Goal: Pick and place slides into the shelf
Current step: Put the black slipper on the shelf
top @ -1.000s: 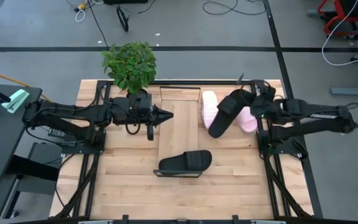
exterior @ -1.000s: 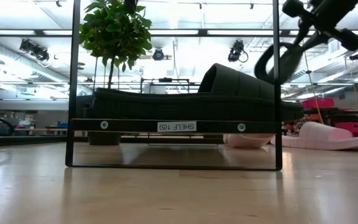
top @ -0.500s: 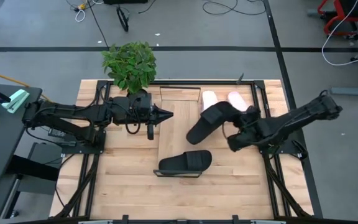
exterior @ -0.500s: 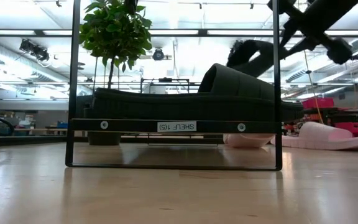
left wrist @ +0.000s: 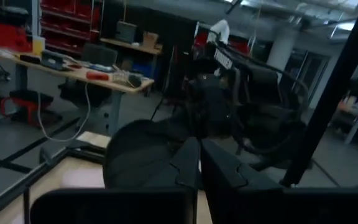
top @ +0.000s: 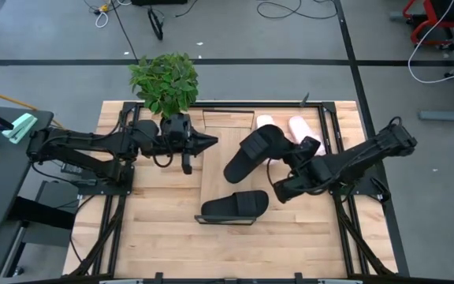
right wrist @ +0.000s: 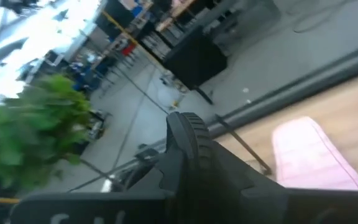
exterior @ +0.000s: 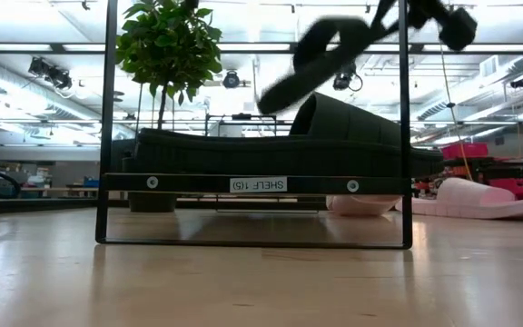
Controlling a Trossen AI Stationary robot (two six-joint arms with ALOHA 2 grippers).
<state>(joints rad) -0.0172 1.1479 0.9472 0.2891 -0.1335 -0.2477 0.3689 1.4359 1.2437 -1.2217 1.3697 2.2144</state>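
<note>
My right gripper (top: 284, 155) is shut on a black slide (top: 251, 153) and holds it in the air over the far part of the shelf (top: 221, 162), a light plank with a thin black frame. The low view shows this slide (exterior: 318, 56) high above the shelf. A second black slide (top: 236, 207) lies sole down on the shelf's near end. Two pale pink slides (top: 267, 123) (top: 299, 126) lie on the table to the right of the shelf, partly hidden by the held slide. My left gripper (top: 209, 142) is shut and empty at the shelf's far left edge. My right gripper pinches the black slide between its two fingers by the edge of the end (right wrist: 190, 144) nearest the table's right. The fingers come at it from the right. The slide is lifted clear and tilted, its free end (exterior: 271, 95) lower and toward the table's left.
A potted plant (top: 165, 81) stands at the table's far edge, behind my left arm. Bare table top (top: 156, 229) lies near and left of the shelf. Black arm frames (top: 345, 213) run along both sides of the table.
My right gripper has carried the black slide from over the pink slides toward the table's left and a little toward its near edge, to above the shelf. The slide has turned and now slants with its free end lower. The right pink slide's far end shows more, and the left pink slide shows less.
</note>
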